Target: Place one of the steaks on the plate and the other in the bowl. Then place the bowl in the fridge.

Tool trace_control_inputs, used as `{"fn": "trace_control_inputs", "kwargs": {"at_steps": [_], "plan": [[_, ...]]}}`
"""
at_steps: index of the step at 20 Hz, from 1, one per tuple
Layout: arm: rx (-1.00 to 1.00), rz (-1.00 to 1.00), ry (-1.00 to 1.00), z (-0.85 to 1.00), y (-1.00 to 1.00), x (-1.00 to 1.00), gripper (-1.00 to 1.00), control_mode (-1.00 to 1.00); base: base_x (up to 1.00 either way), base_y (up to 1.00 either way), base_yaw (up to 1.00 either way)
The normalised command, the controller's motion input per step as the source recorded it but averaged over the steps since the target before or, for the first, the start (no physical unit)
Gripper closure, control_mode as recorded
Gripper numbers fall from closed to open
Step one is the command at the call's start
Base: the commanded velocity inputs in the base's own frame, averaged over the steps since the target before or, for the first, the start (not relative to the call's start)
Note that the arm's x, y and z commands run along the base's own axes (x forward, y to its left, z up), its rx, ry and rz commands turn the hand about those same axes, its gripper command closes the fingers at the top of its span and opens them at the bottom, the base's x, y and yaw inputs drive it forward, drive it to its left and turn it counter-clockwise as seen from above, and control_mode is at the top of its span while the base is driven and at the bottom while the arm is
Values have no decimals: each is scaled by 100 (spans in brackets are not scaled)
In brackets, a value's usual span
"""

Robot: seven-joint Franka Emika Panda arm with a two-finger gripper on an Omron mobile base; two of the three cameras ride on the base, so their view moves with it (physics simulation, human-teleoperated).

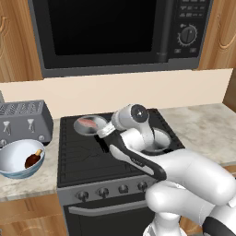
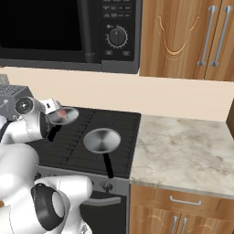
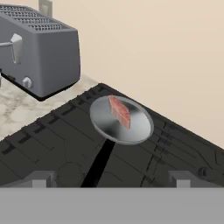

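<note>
Gripper (image 3: pixel 111 177) fingertips sit nearest the hand camera, spread wide, holding nothing, above the black stovetop (image 3: pixel 52 144). Pale pink steak with white streaks (image 3: pixel 120 111) lies in the round silver black-handled pan (image 3: pixel 124 127) at the stove's back left. Dark reddish-brown chicken drumstick with a bone end (image 1: pixel 33 159) rests inside the wide bowl, white inside and pale blue-grey outside (image 1: pixel 11 171), on the marble counter left of the stove, just in front of the grey toaster (image 1: pixel 23 120). Second silver pan (image 2: pixel 101 140) sits apart, front right. Black microwave (image 1: pixel 115 32) hangs above.

Black microwave (image 1: pixel 122 34) over black stove (image 1: pixel 87 156), cream backsplash (image 2: pixel 183 98), wooden cabinets (image 2: pixel 187 39), marble counter (image 2: pixel 183 153), grey toaster (image 3: pixel 39 54).
</note>
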Motion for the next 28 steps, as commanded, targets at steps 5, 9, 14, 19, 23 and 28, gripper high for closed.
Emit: {"fn": "trace_control_inputs", "kwargs": {"at_steps": [5,9,14,19,23,28], "plan": [[11,-5,21,10,-31,26,-100,-100,0,0,0],[14,1,14,-2,-9,26,-100,-100,0,0,0],[0,4,20,-12,0,25,-100,-100,0,0,0],[0,7,10,-27,2,25,-100,-100,0,0,0],[-1,9,0,-35,15,27,-100,-100,0,0,0],[-1,8,0,-22,18,31,-100,-100,0,0,0]]}}
